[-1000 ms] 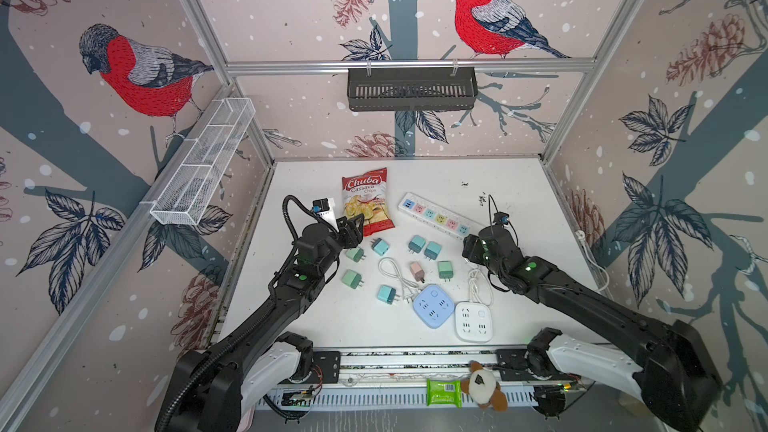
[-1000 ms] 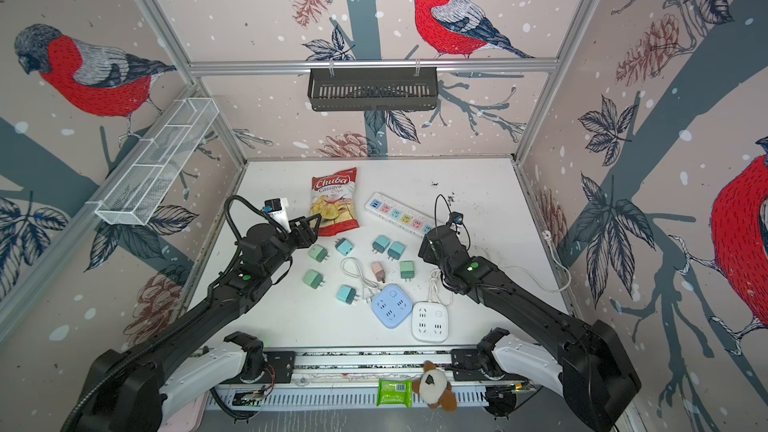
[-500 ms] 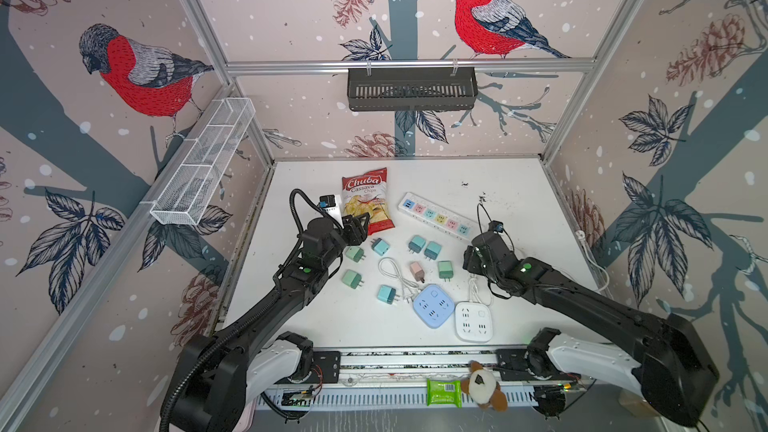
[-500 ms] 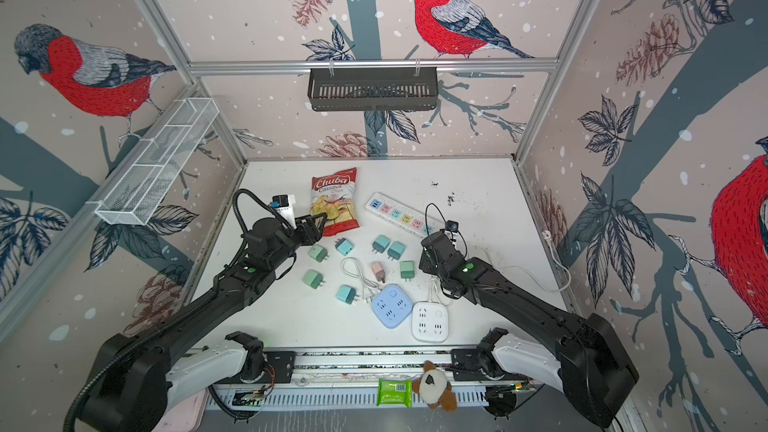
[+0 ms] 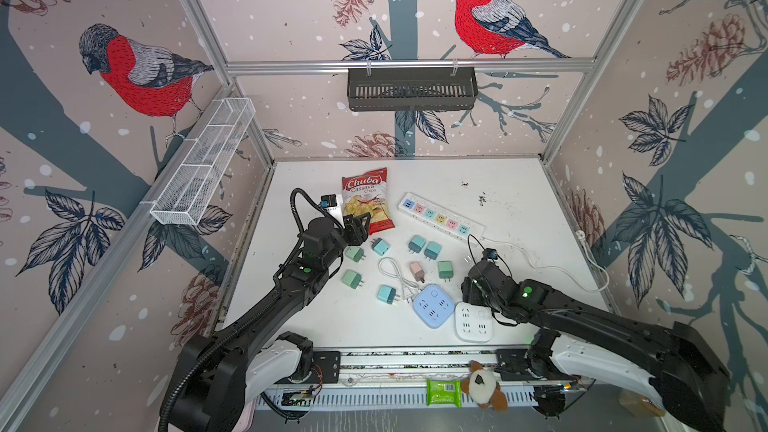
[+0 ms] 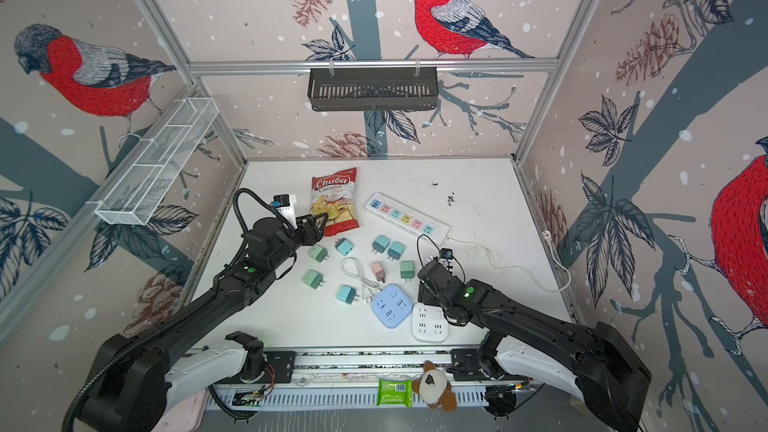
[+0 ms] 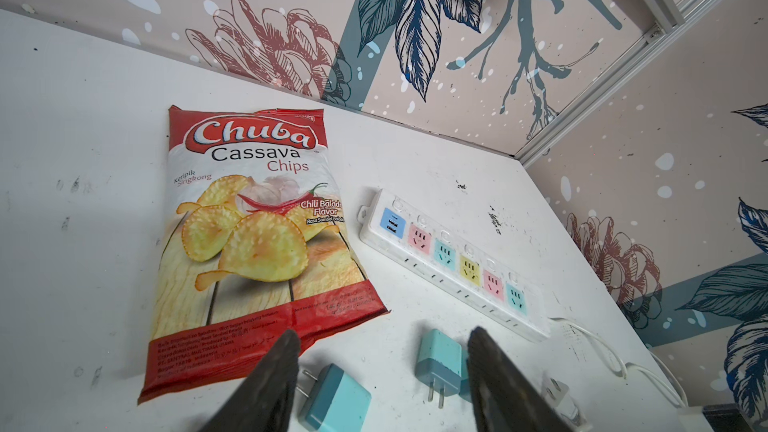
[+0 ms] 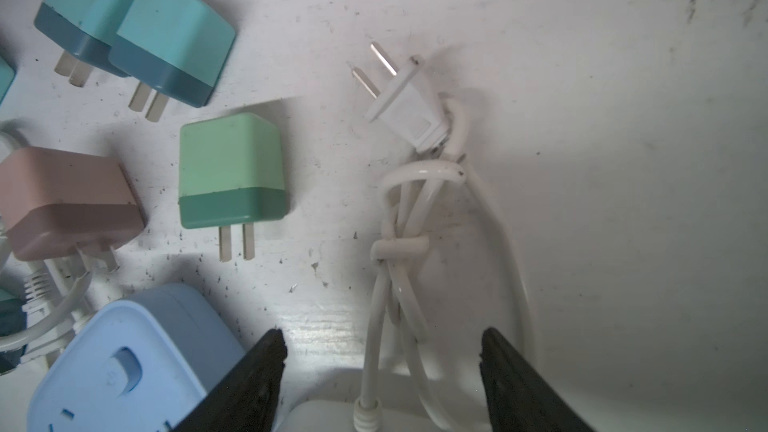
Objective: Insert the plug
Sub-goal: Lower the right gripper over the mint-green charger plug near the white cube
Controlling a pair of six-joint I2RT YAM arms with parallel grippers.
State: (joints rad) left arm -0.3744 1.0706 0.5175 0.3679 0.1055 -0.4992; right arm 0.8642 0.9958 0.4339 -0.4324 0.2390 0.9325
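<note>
Now both gape empty: left gripper [image 7: 382, 342] at the chip bag's [image 7: 249, 222] six o'clock edge, right gripper [image 8: 382, 347] over the cord [image 8: 399, 284] of the white plug [image 8: 405, 108], four o'clock from the green plug [image 8: 230, 168].

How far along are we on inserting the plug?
Done: nothing; every socket on the power strip is vacant. In hand: nothing; left gripper open near a teal adapter, right gripper open over the bundled white cord. Left: grasp a plug, carry it, push it in.
</note>
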